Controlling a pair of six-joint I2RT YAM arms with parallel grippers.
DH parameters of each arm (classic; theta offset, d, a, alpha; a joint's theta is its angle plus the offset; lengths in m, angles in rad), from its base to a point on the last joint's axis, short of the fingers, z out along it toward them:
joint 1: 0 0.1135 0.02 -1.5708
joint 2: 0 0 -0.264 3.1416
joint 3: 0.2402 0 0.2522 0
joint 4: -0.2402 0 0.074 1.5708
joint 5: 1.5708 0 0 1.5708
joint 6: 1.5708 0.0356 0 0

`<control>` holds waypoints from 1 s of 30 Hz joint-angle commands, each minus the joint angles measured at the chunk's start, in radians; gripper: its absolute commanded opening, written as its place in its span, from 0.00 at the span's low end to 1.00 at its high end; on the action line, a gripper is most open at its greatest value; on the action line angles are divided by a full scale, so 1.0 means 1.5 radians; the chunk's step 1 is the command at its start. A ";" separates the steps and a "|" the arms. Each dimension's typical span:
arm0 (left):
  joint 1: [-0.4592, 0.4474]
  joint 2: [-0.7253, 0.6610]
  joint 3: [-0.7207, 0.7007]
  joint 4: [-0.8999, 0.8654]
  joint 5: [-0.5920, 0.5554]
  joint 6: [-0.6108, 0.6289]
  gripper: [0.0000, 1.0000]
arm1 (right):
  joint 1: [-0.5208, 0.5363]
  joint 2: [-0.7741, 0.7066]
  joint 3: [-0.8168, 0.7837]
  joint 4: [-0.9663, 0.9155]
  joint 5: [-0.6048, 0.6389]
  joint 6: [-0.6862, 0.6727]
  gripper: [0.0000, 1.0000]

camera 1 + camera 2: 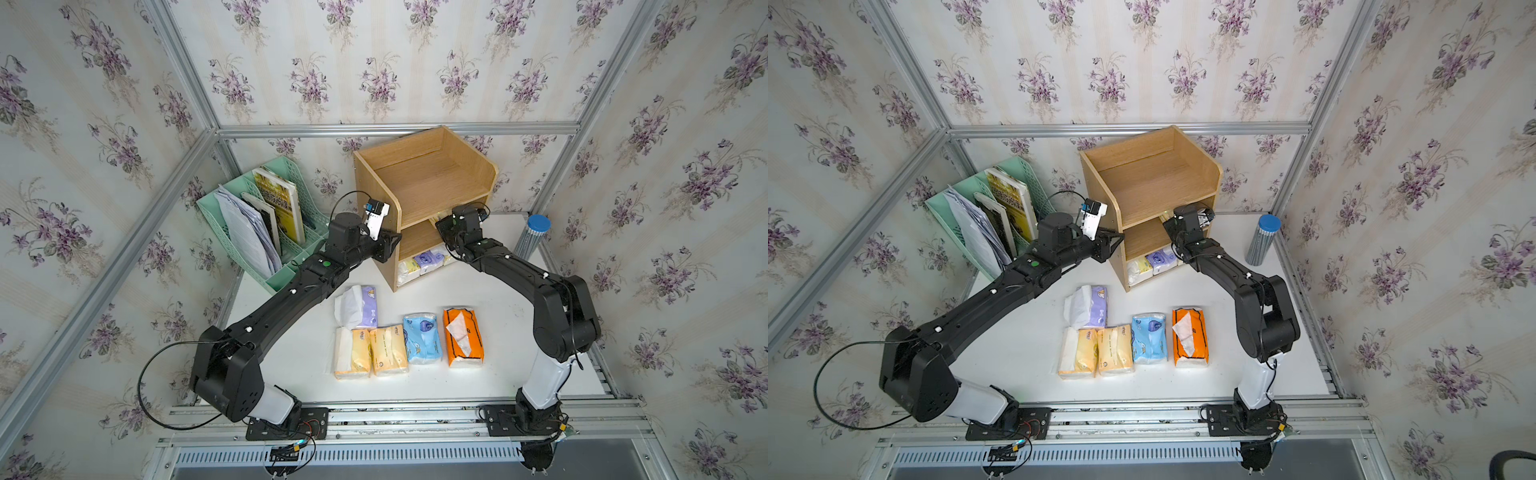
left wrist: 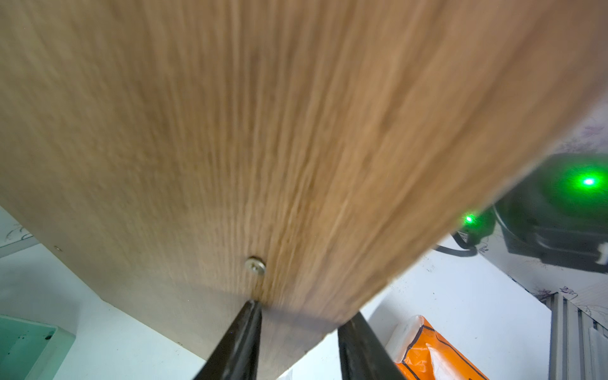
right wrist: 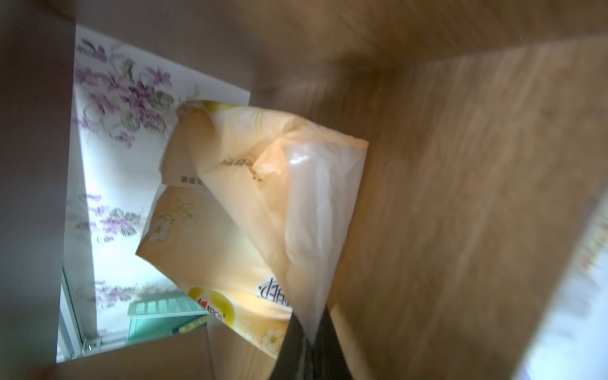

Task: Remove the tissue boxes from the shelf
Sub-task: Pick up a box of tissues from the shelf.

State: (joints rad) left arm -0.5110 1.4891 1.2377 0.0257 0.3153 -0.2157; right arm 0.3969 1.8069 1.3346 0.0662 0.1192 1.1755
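On white worktop, 5 tissue packs out; 3 more in shelf. Right hand pinching yellow pack, left hand at shelf side.

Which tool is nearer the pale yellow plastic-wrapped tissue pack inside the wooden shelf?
Right. The right tool pinches the pale yellow plastic-wrapped tissue pack inside the light-brown wooden shelf; the left tool is at the shelf's outer side panel, apart from it.
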 commanded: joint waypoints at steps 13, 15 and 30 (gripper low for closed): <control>-0.052 -0.032 0.000 -0.063 -0.123 -0.011 0.56 | 0.003 -0.205 -0.176 -0.166 -0.050 -0.230 0.02; -0.064 -0.038 0.003 -0.081 -0.146 -0.007 0.62 | 0.003 -0.244 -0.202 -0.191 -0.036 -0.260 0.02; -0.177 0.063 0.098 -0.133 -0.287 -0.044 0.83 | -0.063 -0.479 -0.388 -0.288 0.041 -0.394 0.01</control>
State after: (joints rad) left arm -0.7643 1.5513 1.3575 -0.1978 -0.0914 -0.2516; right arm 0.3210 1.1145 0.7746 -0.3393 0.1535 0.6281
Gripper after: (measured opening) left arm 0.820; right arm 0.066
